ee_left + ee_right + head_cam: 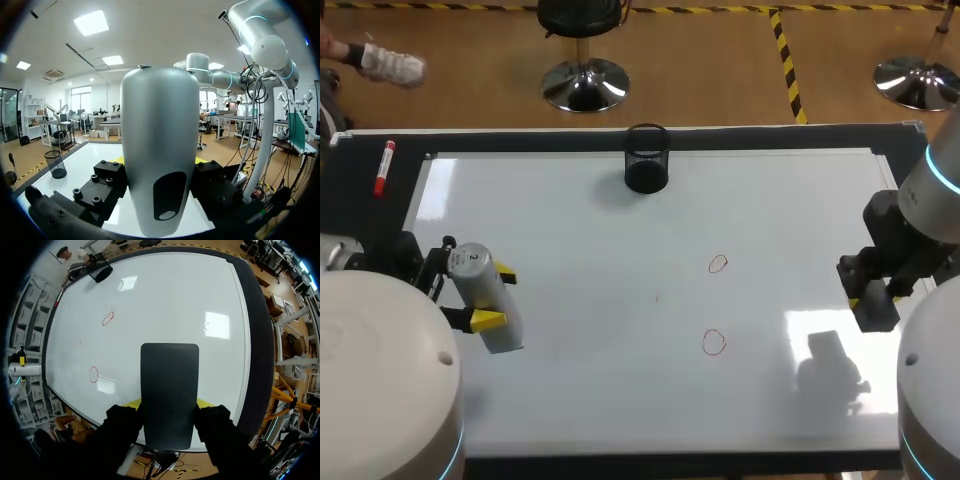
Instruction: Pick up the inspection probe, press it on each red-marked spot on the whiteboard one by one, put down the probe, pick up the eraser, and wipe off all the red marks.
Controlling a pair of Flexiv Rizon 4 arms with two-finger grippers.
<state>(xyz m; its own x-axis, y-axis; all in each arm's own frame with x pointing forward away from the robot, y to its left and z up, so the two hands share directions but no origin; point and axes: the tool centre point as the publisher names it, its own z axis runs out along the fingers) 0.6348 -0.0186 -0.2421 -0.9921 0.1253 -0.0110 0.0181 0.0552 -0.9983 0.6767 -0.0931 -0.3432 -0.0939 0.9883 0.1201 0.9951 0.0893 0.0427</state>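
The inspection probe (485, 297), a grey cylinder, is held over the left edge of the whiteboard (620, 390) with my left gripper (496, 298) shut on it. In the left wrist view the probe (160, 145) stands upright between the fingers of the left gripper (160, 165). My right gripper (876, 297) is shut on the black eraser (876, 312) above the board's right edge. The right wrist view shows the eraser (169, 390) as a flat dark slab clamped in the right gripper (169, 404). Two red rings (718, 264) (713, 342) are drawn right of the board's middle, apart from both grippers.
A black mesh cup (647, 158) stands at the board's far edge near the middle. A red marker pen (384, 167) lies on the dark table border at the far left.
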